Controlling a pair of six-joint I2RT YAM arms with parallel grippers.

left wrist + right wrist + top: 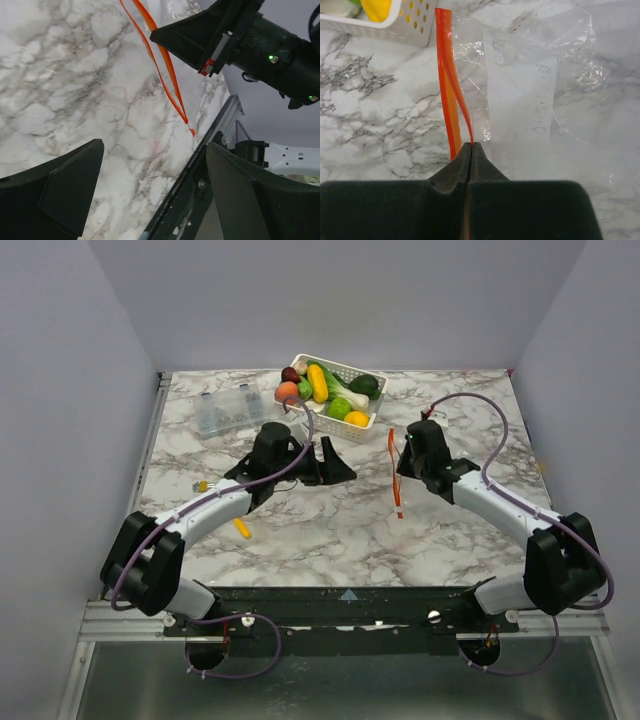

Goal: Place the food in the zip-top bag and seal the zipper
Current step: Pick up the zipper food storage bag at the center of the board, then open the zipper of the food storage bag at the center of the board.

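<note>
The food [330,392], toy fruits and vegetables in yellow, green, orange, red and dark purple, lies in a white slotted basket [352,369] at the back centre. The clear zip-top bag [535,95] lies on the marble with its zipper edge held up. Its red-orange zipper [395,475] runs front to back and also shows in the right wrist view [451,85] and the left wrist view [164,65]. My right gripper [402,462] [471,146] is shut on the upper lip of the zipper, lifting it off the lower lip. My left gripper [338,464] [155,185] is open and empty, just left of the zipper.
A clear compartment box [228,410] sits at the back left. A small yellow object [242,528] lies on the marble under the left arm, and another small one [203,485] lies further left. The basket corner [380,22] is close to the bag's far end.
</note>
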